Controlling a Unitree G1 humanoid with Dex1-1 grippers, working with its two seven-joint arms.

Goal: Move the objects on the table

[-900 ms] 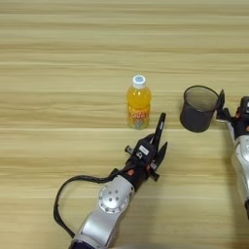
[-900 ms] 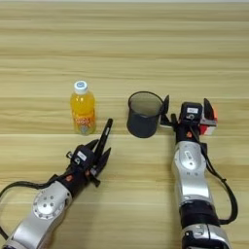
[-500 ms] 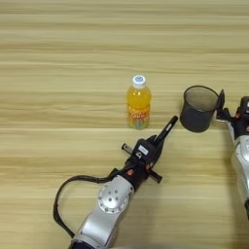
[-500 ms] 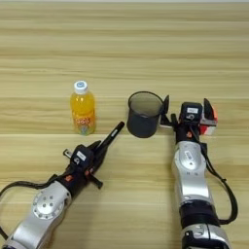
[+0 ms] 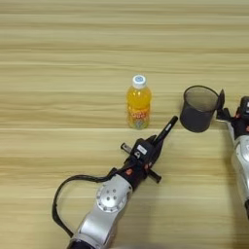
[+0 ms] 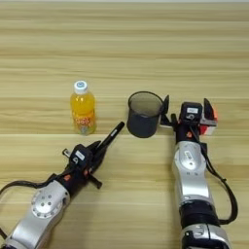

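- Pointing up and to the right, the left gripper [image 6: 109, 138] is seen low on the table [image 5: 58, 58], its two black fingers brought together into one thin closed line with nothing visibly held between them
- Just above and left of that tip the orange juice bottle [image 5: 138, 102] is found standing upright, white cap on top; tip and bottle are near but apart
- Right of the tip, across a short stretch of bare wood, the black mesh pen cup [image 6: 144, 114] stands upright with its mouth open to the camera
- The right gripper [image 6: 186, 108] is set just beside the cup on its right; its fingers are spread wide, one finger close to the cup wall, though contact cannot be confirmed
- No markers are seen in either view; a puzzle cube is partly seen beside the right gripper in the right view
- The deciding relation is judged to be this: the bottle lies nearer the left arm, up and slightly left of the closed fingers' line, and its long axis is vertical, so the fingers would have to be opened and swung left to straddle it
- The cup is judged the right arm's nearer object, lying to that gripper's left
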